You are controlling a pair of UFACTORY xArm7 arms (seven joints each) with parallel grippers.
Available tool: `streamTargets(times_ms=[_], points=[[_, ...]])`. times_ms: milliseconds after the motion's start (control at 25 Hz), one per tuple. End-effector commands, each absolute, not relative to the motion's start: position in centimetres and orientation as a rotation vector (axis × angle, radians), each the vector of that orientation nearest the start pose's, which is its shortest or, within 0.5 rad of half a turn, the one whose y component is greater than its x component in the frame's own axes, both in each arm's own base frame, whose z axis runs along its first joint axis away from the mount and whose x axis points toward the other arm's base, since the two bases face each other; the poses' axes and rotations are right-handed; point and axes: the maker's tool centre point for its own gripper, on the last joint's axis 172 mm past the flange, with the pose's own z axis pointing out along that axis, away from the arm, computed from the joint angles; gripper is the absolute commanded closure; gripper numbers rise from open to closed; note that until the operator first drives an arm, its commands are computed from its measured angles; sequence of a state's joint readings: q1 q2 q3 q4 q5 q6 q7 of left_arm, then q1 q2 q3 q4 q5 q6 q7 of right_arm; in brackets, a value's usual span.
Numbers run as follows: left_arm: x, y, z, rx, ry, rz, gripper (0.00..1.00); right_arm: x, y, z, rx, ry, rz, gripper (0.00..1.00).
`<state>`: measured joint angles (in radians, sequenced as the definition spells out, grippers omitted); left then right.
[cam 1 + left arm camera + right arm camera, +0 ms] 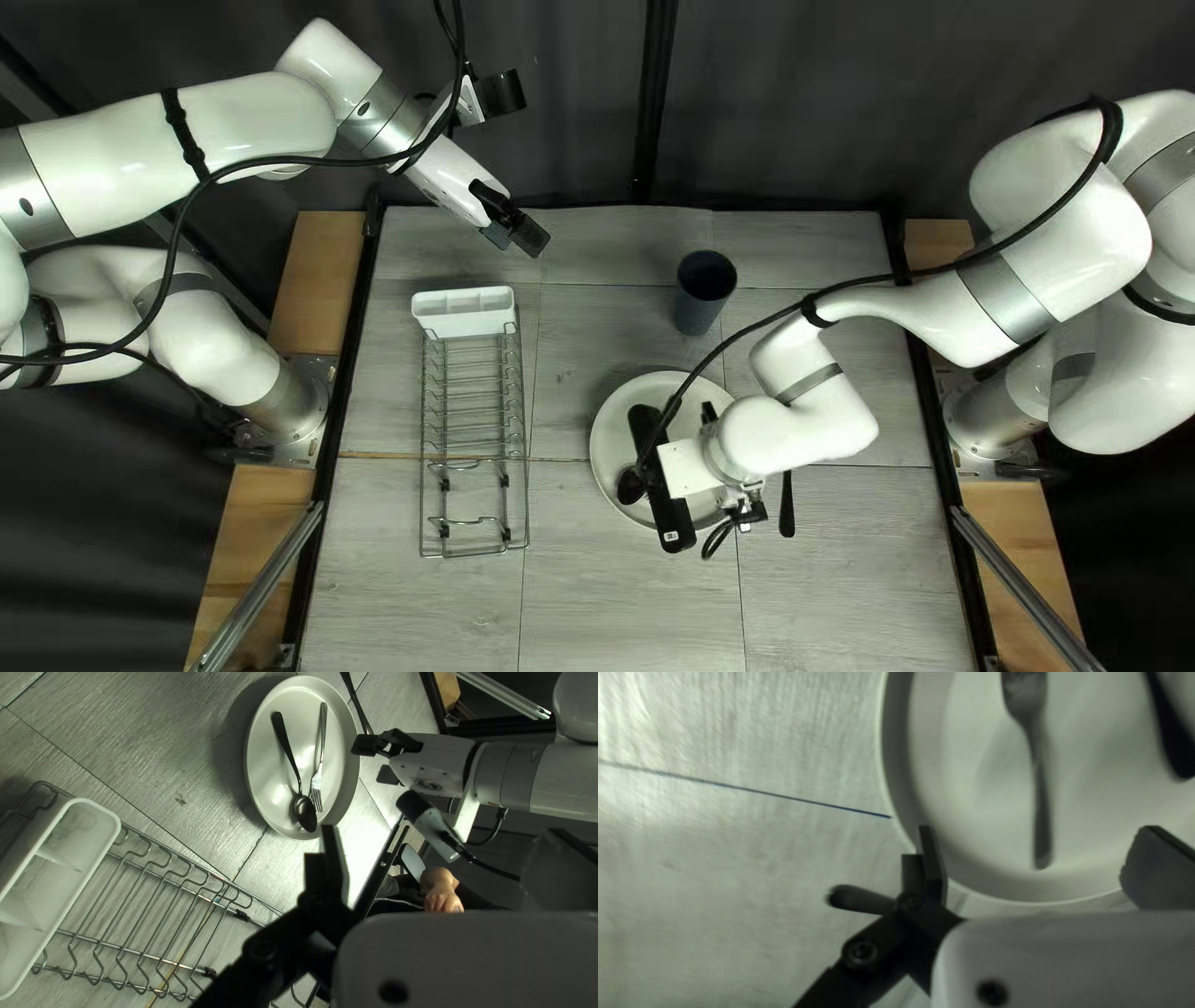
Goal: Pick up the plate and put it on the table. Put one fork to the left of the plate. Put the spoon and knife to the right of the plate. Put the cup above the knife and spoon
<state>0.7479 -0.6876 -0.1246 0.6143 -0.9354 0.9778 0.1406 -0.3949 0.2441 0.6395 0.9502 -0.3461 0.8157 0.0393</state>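
The right hand [747, 508], fingers apart around nothing, hangs over the rim of the plate [609, 436], which sits on the desk [623, 597] beneath it with the fork [321, 740] and spoon [283, 737] lying on it. A dark handle [787, 508] lies on the desk off the plate, partly behind one finger of that hand in its wrist view, and in the top left view the cup [706, 276] stands between the two hands. The left hand [514, 234] hangs raised near the rack [463, 321], fingers apart too, gripping nothing.
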Motion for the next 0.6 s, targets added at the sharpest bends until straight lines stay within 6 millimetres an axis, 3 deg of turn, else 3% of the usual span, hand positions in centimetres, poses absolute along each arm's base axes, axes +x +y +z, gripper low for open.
streamTargets(times_ms=[40,320,440,480,520,560,600], points=[[39.6,11.2,33.7,2.194,1.079,0.754,0.0,49.2,6.1,6.8,-3.082,-0.985,0.05,0.0],[39.6,11.2,33.7,2.194,1.079,0.754,0.0,51.2,5.1,4.1,-2.95,-1.208,0.021,0.0],[39.6,11.2,33.7,2.194,1.079,0.754,0.0,51.6,5.8,3.1,-2.908,-1.255,0.026,0.04],[39.6,11.2,33.7,2.194,1.079,0.754,0.0,51.6,6.0,3.0,-2.901,-1.266,0.028,0.19],[39.6,11.2,33.7,2.194,1.079,0.754,0.0,51.7,6.3,2.8,-2.89,-1.284,0.03,0.27],[39.6,11.2,33.7,2.194,1.079,0.754,0.0,51.8,6.4,2.7,-2.885,-1.291,0.031,0.32],[39.6,11.2,33.7,2.194,1.079,0.754,0.0,51.8,6.5,2.5,-2.876,-1.307,0.031,0.3]])
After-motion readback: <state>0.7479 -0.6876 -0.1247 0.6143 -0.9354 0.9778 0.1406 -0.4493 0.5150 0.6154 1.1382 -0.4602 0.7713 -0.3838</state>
